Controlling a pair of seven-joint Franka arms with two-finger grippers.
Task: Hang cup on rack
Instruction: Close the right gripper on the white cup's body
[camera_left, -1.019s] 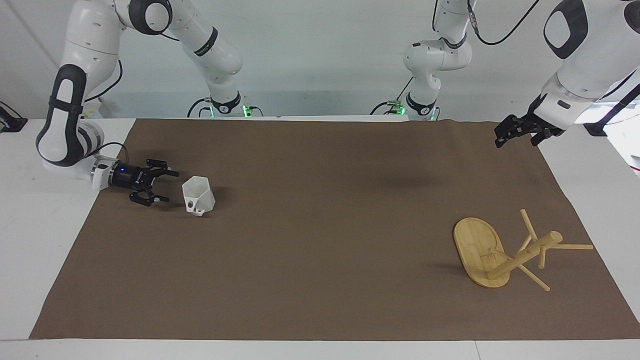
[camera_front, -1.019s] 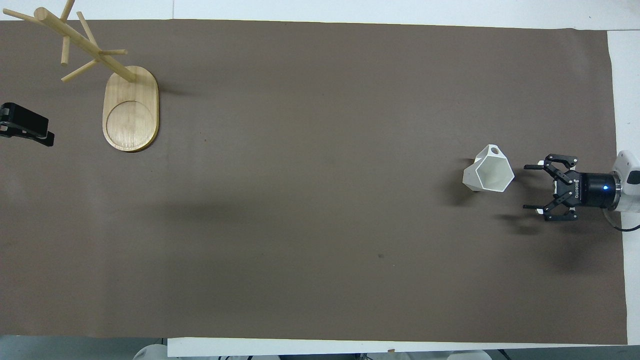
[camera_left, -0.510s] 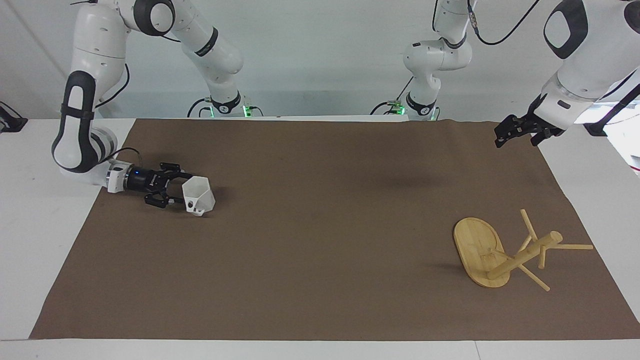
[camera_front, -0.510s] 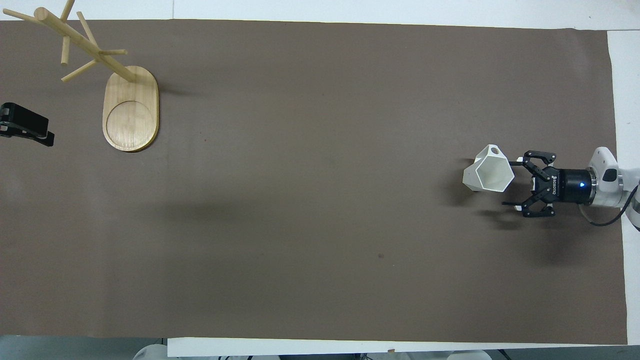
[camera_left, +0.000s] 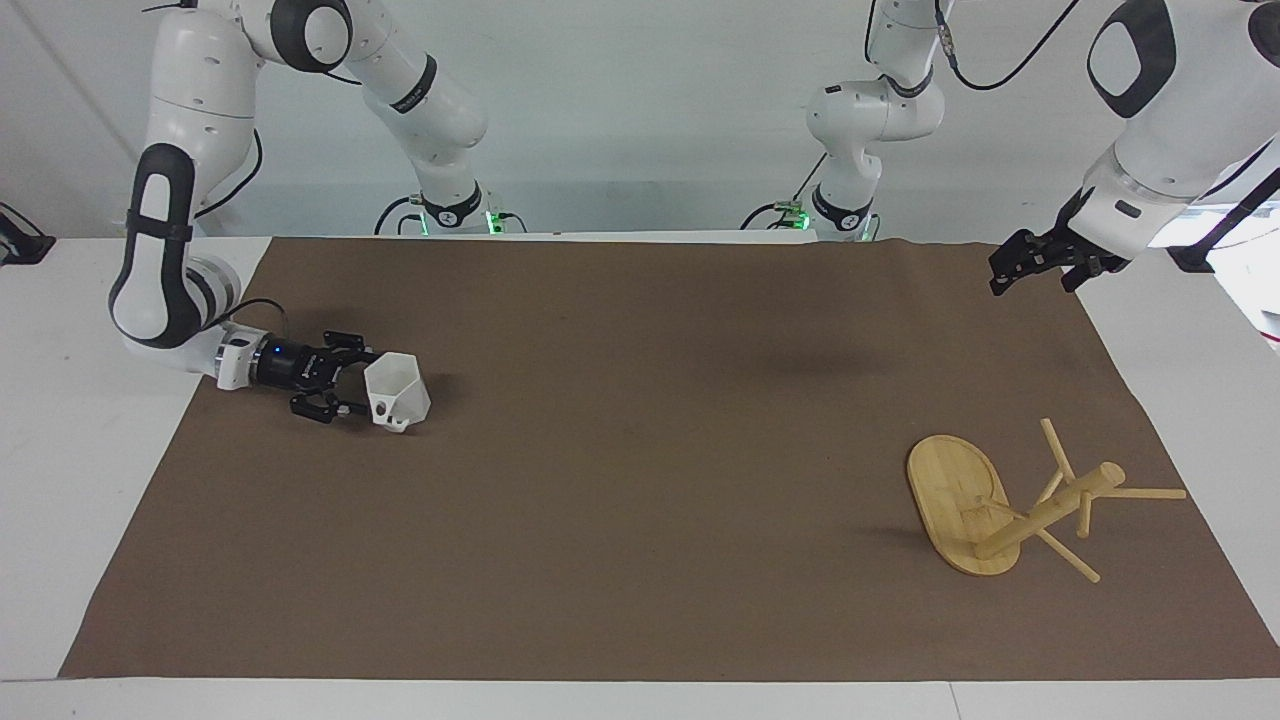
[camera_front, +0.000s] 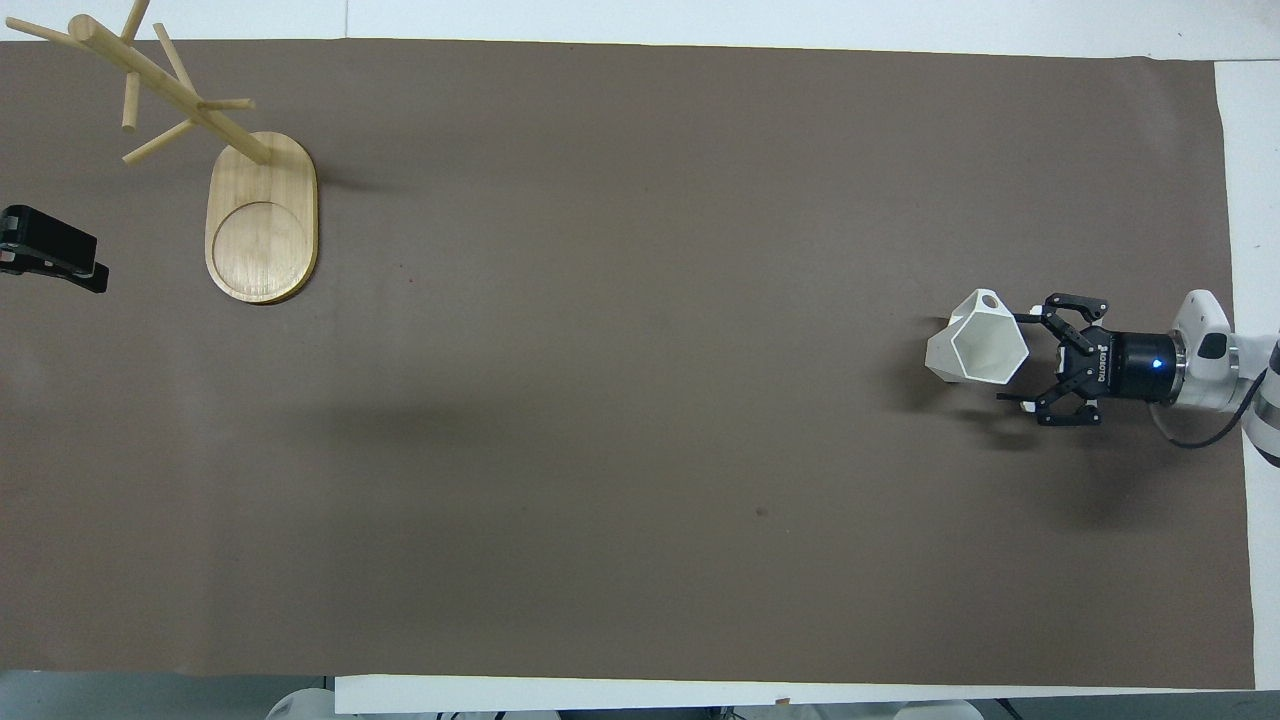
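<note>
Brown paper covers most of the white tabletop before us. Near the right arm's end we see the cup standing upright, rim up, by the right gripper – whose fingers are spread around the rim, low over the paper. The rack stands near the corner at the left arm's end, at the edge away from the robots. The left gripper waits in the air over the table's edge at that end – its jaws stand wide open.
</note>
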